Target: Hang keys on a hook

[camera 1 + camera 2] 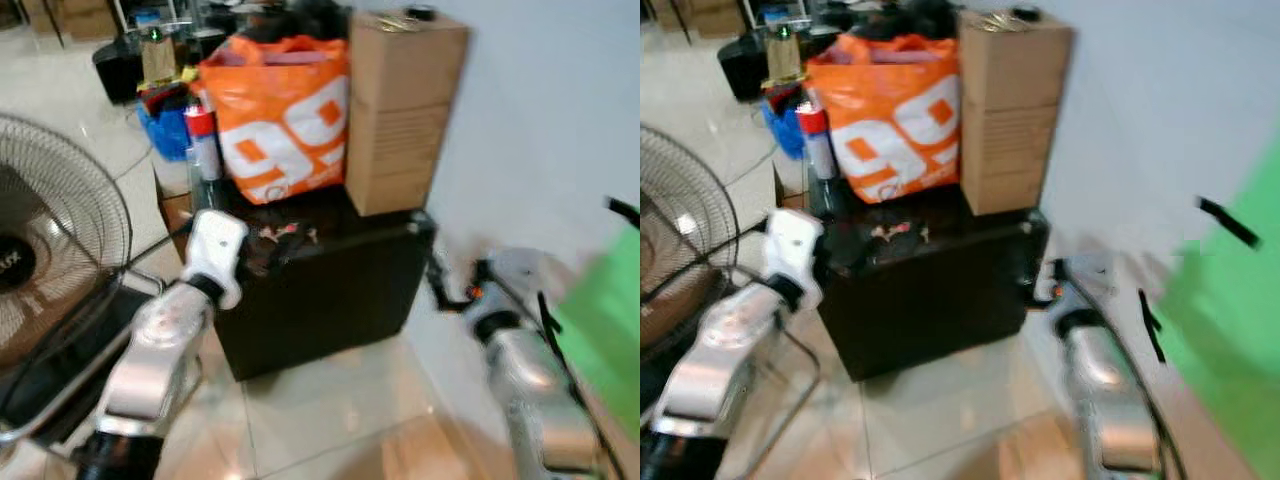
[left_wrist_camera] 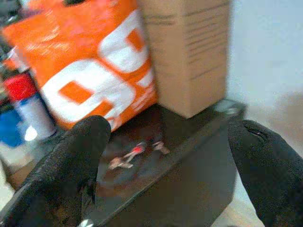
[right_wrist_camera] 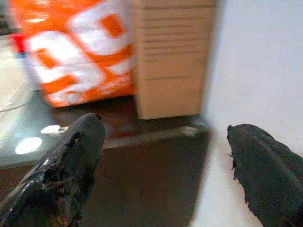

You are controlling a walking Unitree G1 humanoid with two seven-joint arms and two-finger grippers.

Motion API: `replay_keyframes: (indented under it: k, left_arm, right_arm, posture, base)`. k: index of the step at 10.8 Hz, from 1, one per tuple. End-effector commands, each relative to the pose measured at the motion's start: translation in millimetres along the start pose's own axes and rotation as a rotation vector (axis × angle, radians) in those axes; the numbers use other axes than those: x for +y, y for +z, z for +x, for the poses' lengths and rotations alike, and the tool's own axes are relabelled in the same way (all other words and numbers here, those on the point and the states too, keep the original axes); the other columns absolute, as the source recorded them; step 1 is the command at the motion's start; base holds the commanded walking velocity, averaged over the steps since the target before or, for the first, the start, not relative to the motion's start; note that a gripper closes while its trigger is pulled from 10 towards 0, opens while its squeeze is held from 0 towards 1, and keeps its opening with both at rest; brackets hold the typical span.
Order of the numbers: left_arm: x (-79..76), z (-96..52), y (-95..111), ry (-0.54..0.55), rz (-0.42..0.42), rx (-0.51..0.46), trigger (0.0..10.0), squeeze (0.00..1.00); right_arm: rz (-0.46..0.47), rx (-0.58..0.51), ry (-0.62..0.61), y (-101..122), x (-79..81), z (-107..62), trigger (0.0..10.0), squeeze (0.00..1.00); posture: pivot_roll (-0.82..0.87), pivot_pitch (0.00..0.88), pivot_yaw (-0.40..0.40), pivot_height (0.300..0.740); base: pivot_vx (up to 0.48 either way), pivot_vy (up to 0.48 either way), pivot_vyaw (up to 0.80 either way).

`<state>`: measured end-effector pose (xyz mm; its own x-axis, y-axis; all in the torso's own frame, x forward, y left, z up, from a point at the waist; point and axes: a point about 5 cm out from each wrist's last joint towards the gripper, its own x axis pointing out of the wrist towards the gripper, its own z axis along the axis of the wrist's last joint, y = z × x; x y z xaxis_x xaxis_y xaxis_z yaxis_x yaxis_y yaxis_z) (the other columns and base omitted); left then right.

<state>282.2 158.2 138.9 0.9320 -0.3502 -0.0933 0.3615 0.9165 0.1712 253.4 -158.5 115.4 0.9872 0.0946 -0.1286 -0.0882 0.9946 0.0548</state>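
Left eye view: an orange bag (image 1: 280,115) and a cardboard box (image 1: 400,110) stand touching on a black cabinet (image 1: 330,290); a fan (image 1: 50,250) stands at the left. The keys (image 1: 285,235) lie on the cabinet top before the bag.

Left wrist view: the left gripper (image 2: 170,161), fingers apart, faces the keys without touching.

Right wrist view: the right gripper (image 3: 165,156), fingers spread, faces the cabinet's corner.

Glossy plastic orange bag (image 1: 282,112) beside a matt cardboard box (image 1: 400,110) on a dark, smooth-topped cabinet (image 1: 330,290); keys (image 2: 135,152), blurred, look metallic. Polished floor tiles (image 1: 330,420) gleam beneath a wire-grille fan (image 1: 50,250).
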Motion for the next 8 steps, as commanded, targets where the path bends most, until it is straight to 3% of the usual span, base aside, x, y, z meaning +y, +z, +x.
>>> replay_keyframes:
  k: [1, 8]
  left_arm:
    - [-2.3, 2.1, 3.4, -0.007, 0.002, -0.011, 10.0, 0.13]
    - [-2.4, 1.1, 3.0, -0.012, 0.003, -0.012, 10.0, 0.13]
  right_arm:
    - [-0.019, -0.022, -0.024, 5.5, -6.9, -0.9, 10.0, 0.00]
    - [-0.043, -0.017, -0.033, 4.8, -7.2, 0.7, 10.0, 0.00]
  posture:
    - [-0.12, 0.000, 0.006, 0.732]
    - [-0.11, 0.000, 0.007, 0.732]
  base:
    - [0.345, 0.000, 0.00]
    - [0.341, 0.000, 0.00]
